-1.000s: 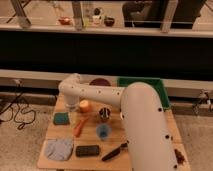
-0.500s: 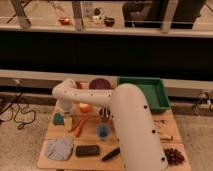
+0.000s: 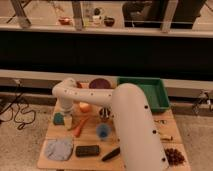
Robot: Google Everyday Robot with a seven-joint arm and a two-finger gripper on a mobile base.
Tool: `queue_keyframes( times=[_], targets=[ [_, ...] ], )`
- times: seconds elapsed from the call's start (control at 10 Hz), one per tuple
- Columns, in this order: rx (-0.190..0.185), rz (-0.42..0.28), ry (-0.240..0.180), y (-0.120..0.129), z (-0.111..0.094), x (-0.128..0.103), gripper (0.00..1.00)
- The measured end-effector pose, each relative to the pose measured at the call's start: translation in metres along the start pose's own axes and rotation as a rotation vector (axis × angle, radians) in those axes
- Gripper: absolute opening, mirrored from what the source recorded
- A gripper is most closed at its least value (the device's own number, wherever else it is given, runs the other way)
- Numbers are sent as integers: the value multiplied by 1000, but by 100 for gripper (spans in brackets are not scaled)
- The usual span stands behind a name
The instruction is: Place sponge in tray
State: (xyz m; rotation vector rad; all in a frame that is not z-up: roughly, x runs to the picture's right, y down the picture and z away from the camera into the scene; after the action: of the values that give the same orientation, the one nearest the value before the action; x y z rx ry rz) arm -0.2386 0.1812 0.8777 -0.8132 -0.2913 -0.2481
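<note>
The gripper (image 3: 68,119) hangs low over the left side of the table (image 3: 51,133), just beside the sponge (image 3: 58,119); I cannot tell whether it is open, closed or gripping. The sponge lies on the table near the left edge, well apart from the green tray (image 3: 156,92) at the back right. A carrot (image 3: 80,125) lies just right of the gripper, and a grey cloth (image 3: 59,149) sits nearer the front.
</note>
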Motion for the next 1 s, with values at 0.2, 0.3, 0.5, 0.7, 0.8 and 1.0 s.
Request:
queue_keyframes(
  times=[0.2,0.3,0.5,0.7,0.8,1.0],
  targets=[
    [-3,0,2,1,-4,0,21],
    [-6,-4,5,3,-4,0,19],
    [-11,-8,8,5,-5,1,19],
    [-11,-7,7,5,-5,1,19],
    [-10,-8,8,5,-6,1,19],
    [21,-33,-11,9,-17,-11,19]
  ],
)
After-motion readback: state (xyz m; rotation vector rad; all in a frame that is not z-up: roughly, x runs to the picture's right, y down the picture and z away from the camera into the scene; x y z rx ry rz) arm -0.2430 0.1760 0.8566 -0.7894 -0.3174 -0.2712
